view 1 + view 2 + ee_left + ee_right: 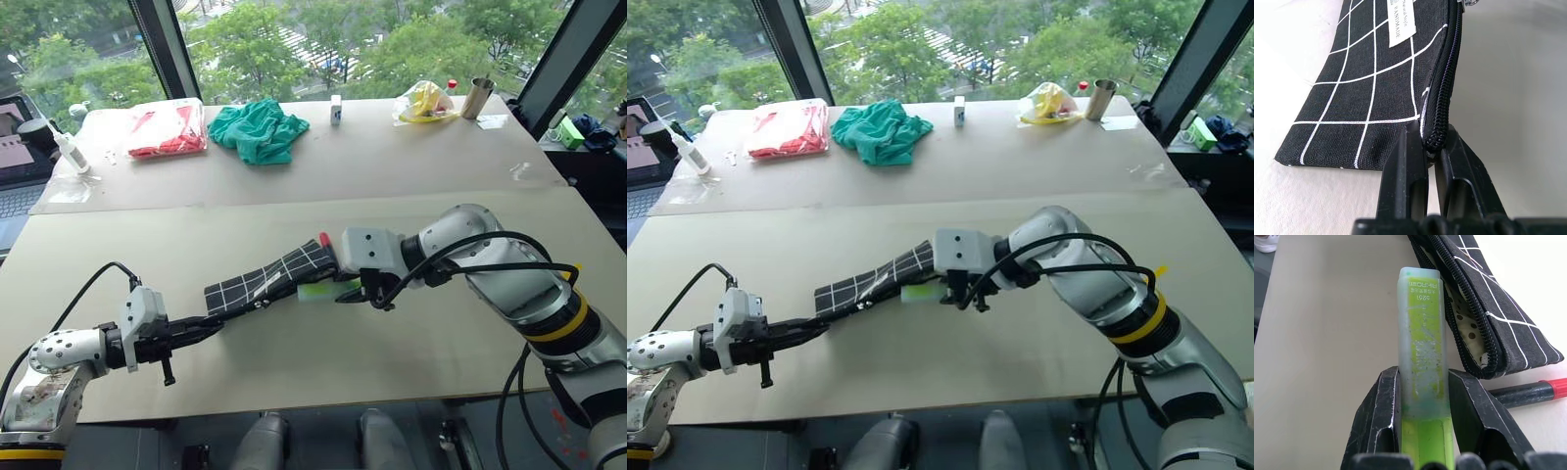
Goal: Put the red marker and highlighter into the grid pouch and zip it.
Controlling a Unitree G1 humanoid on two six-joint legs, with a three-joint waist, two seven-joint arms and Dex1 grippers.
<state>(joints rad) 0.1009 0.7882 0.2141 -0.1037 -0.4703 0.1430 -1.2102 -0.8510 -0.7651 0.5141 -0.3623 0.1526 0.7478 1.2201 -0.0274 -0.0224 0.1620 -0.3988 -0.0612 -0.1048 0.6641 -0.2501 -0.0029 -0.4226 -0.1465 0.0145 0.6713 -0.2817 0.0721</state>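
Right now the right gripper (1422,396) pinches the highlighter (1421,347) by its cap end, the pale green barrel sticking out ahead of the fingers toward the open mouth of the pouch (274,279). The pouch lies in the middle of the table (392,362), one end lifted a little where the left gripper (1430,152) is pressed together on the zipper seam at the corner. From the right wrist view the zip stands parted, showing a dotted lining inside, and the barrel tip sits just beside that opening, not yet in it. The marker (1528,392) lies on the table just beside the far end of the pouch, its red cap (324,239) peeking out past the right wrist in the head view. The highlighter looks light, stiff and smooth plastic, so I'd judge a firm pinch across its flat sides, as now, keeps it from twisting; it could slip lengthwise if pushed against the zipper teeth. The pouch is soft, limp cloth that sags and folds, so the seam by the zipper is the sensible place to hold it, since that is the firmest part and keeps the mouth taut. The marker is slim and round, likely to roll, and best taken across the middle of its dark body. The zipper pull's place I cannot tell.
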